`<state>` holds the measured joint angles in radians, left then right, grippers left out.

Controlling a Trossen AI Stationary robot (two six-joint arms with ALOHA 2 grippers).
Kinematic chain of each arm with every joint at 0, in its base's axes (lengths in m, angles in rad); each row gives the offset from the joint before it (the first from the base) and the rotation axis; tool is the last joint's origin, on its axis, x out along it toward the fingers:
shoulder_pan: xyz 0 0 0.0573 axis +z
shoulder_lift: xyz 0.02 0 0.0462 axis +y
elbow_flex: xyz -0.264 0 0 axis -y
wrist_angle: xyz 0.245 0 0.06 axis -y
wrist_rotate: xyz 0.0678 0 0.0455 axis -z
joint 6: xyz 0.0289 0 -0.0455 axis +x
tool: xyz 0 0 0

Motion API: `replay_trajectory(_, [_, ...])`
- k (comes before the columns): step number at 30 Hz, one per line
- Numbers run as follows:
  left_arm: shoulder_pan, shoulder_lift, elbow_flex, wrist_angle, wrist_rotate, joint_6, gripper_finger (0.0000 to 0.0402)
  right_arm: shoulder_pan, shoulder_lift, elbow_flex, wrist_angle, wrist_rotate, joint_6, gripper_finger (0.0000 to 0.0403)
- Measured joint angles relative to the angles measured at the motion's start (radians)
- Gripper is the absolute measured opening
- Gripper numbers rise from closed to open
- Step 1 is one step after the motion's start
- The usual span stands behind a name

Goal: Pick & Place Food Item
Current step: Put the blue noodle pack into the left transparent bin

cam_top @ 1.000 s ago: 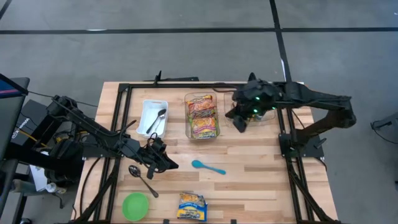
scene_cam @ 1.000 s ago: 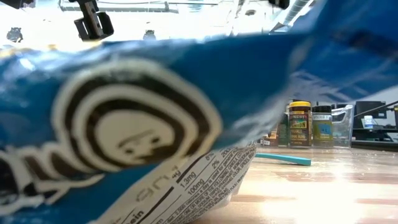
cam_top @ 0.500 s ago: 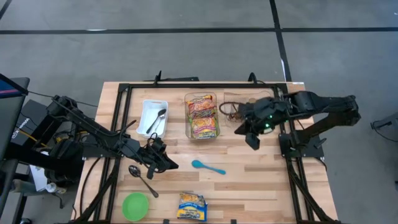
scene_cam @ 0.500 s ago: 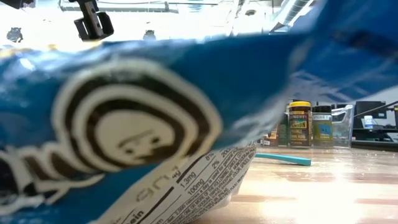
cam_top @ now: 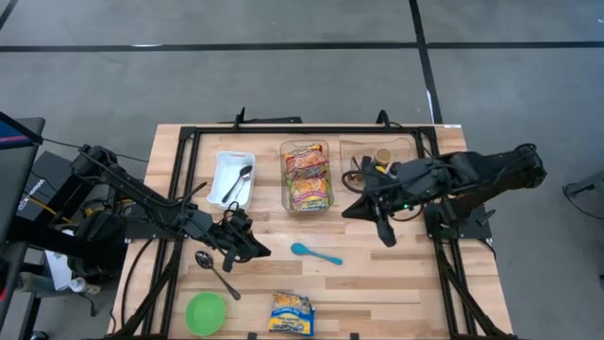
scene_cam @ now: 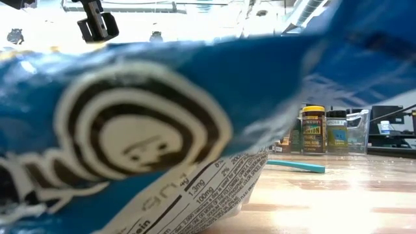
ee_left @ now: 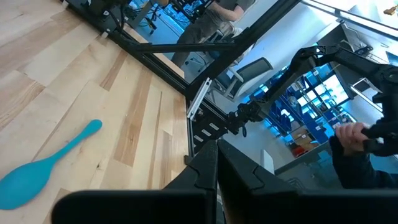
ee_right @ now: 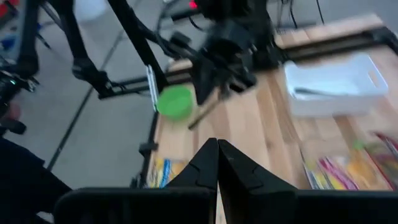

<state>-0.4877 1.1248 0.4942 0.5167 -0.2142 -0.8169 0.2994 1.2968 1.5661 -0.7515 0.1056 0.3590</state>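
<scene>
Food packet [cam_top: 291, 313] lies alone at the tabletop's [cam_top: 377, 283] near edge; my right pincer [cam_top: 385, 235], pressed together and empty, has swung off the far container [cam_top: 307, 177] toward it. Left pincer [cam_top: 255, 249] waits shut.

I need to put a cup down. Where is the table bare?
Bare wood lies right of the blue spoon, below the right gripper. Crowded: the back row, white tray to clear container, and the front left by the green bowl.
</scene>
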Motion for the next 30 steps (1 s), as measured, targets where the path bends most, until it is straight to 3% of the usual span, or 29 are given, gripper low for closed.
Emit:
replay_trajectory(7, [0.0,0.0,0.0,0.0,-0.001,0.0,0.0,0.006,-0.002,-0.182,0.294,-0.002,-0.018,0.0])
replay_trajectory(16, [0.0,0.0,0.0,0.0,-0.005,0.0,0.0,-0.026,-0.002,-0.429,0.806,-0.056,-0.008,0.0])
replay_trajectory(23, [0.0,0.0,0.0,0.0,-0.004,0.0,0.0,-0.086,-0.024,-0.442,0.807,-0.084,0.0,0.0])
replay_trajectory(30, [0.0,0.0,0.0,0.0,-0.003,0.0,0.0,-0.176,-0.172,-0.44,0.678,-0.132,-0.018,0.0])
